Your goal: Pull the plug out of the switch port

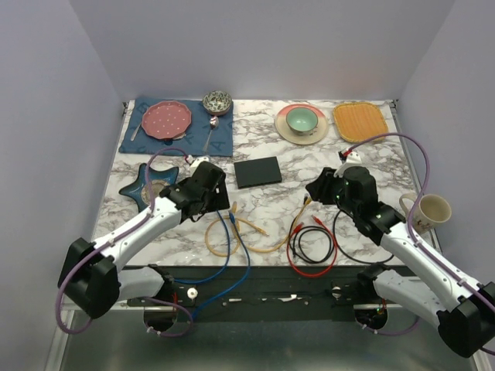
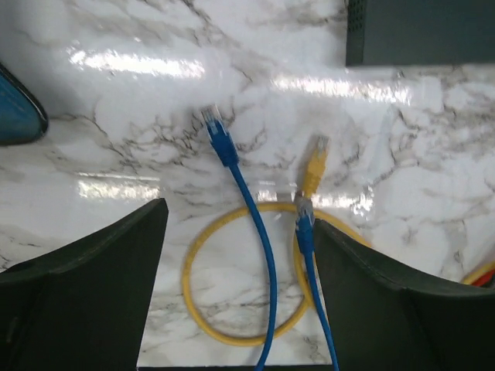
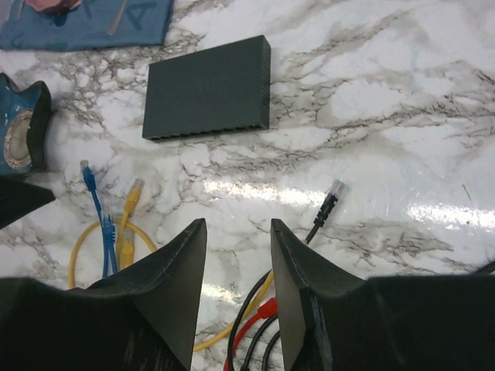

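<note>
Lying on the worktop (image 1: 298, 164): switch (image 1: 257, 171), flat, near the middle, apart from every cable.
Switch sockets: none seen with a plug in it; all four edges bare of cable in the top view; socket row itself not made out.
Blue plug (image 2: 220, 135): loose on the marble at 7 o'clock from the switch, well short of it, tip toward 12.
Yellow plug (image 2: 315, 162): near the blue one at its 3 o'clock, likewise loose, with a second blue end (image 2: 303, 216) just beside it at 6.
Black plug (image 3: 329, 202): free at 5 o'clock from the switch, its lead running back beside the red cable (image 3: 261, 311).
Left hand (image 2: 240, 224): released, fingers spread wide, nothing between them; hangs at 8 o'clock from the switch, above the blue and yellow ends.
Right hand (image 3: 238, 228): parted, gap empty, grasping nothing; at 4 o'clock from the switch.
Done, by judgement: pull looks complete, with no plug seated in the switch.
Left, by judgement: little or nothing; perhaps only drawing both arms clear.
Unclear: which loose plug is the task's own.
</note>
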`<action>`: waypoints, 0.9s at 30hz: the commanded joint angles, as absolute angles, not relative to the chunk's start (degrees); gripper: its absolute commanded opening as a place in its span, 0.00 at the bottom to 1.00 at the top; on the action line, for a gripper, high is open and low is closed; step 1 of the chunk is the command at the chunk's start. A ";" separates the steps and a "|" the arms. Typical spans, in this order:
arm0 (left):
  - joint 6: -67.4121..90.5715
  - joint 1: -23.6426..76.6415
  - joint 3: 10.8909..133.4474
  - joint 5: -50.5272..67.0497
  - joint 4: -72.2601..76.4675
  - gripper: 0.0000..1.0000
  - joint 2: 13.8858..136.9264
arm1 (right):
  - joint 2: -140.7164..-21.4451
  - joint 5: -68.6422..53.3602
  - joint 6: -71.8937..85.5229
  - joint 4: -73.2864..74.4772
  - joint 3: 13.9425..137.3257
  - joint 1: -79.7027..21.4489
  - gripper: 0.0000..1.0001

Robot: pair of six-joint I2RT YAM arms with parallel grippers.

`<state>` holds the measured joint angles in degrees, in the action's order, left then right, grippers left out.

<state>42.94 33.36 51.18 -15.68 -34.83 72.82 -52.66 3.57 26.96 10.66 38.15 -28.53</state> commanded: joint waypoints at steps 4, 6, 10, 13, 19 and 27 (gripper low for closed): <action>38.77 41.65 52.79 -6.24 -24.08 0.85 68.88 | -53.33 11.42 29.79 14.85 35.59 -28.83 0.47; 38.41 45.41 55.53 -10.16 -27.66 0.84 71.88 | -55.01 12.83 32.33 17.22 35.95 -28.83 0.47; 45.14 47.29 58.27 -22.73 -38.38 0.83 75.93 | -55.46 13.36 35.06 18.02 34.11 -28.83 0.46; 49.21 46.94 53.73 -27.85 -43.24 0.83 73.76 | -54.14 13.80 35.51 18.02 32.70 -28.83 0.45; 59.85 45.44 42.30 -27.16 -44.21 0.82 67.33 | -53.26 11.34 35.33 17.49 32.17 -28.83 0.44; 58.72 43.95 35.07 -13.57 -33.35 0.78 72.50 | -52.21 9.58 34.98 17.05 32.61 -28.83 0.43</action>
